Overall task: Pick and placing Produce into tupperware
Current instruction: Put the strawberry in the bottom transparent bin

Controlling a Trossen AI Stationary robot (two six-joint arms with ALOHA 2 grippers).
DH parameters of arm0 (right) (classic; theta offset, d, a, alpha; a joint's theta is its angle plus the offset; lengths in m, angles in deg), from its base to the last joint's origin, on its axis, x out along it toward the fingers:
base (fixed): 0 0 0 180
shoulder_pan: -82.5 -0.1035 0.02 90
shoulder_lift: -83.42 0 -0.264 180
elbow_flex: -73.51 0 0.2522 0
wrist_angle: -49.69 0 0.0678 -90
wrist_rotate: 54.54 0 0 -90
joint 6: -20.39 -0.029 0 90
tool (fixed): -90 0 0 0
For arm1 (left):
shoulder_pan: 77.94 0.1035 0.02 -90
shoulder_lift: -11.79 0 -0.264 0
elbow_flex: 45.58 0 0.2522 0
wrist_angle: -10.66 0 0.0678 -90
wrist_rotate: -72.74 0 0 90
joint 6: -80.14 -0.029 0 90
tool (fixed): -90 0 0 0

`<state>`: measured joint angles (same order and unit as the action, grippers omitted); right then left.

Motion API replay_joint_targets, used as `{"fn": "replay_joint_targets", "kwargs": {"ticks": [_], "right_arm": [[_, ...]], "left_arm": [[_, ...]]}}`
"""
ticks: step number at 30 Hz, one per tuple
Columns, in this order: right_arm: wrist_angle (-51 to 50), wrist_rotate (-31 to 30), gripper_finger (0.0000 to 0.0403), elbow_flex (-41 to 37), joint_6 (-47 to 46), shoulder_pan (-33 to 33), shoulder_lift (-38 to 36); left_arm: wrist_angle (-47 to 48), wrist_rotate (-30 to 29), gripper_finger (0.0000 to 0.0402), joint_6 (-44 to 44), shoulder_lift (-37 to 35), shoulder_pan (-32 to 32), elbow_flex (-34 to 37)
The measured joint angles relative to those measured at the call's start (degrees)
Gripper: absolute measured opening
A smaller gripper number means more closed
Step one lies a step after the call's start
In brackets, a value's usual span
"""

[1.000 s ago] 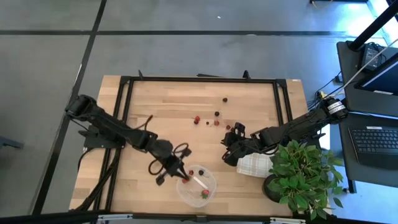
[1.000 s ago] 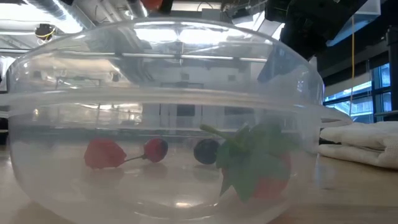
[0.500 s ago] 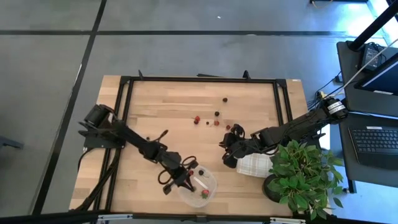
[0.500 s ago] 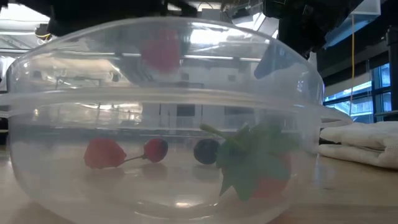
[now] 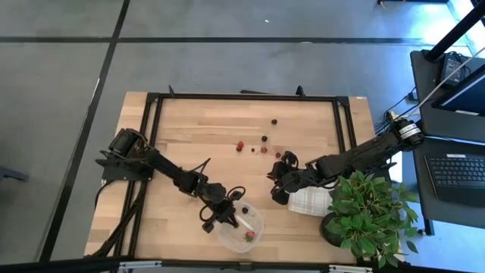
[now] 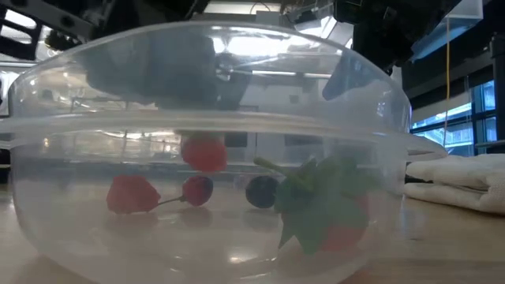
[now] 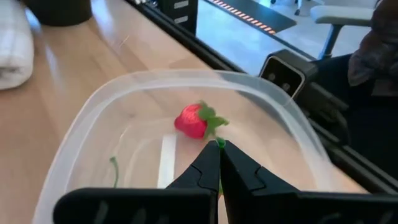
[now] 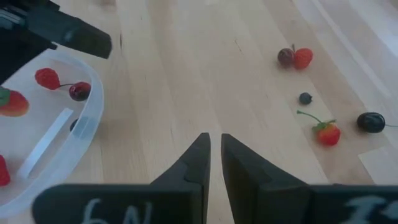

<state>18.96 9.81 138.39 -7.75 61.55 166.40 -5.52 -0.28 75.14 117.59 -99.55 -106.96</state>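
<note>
Your left pincer (image 7: 219, 163) hangs inside the tupperware (image 5: 241, 227) at the desk's (image 5: 204, 136) near edge, its fingers together on the green stem of a red strawberry (image 7: 193, 121), which dangles above the container's floor. Several red and dark pieces lie in the bottom. Your right pincer (image 8: 215, 163) waits pressed together beside the white cloth (image 5: 309, 201), with loose produce (image 5: 264, 139) scattered mid-desk

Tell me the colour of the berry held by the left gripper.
Red with a green leafy top, clearest in the right wrist view.
</note>
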Motion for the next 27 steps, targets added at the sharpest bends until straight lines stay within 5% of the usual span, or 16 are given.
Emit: {"fn": "replay_joint_targets", "kwargs": {"ticks": [27], "right_arm": [[-0.15, -0.04, 0.0042, 0.0, 0.13, 0.0, 0.0]], "left_arm": [[-1.02, 0.3, 0.0, 0.42, 2.58, 0.39, 0.02]]}}
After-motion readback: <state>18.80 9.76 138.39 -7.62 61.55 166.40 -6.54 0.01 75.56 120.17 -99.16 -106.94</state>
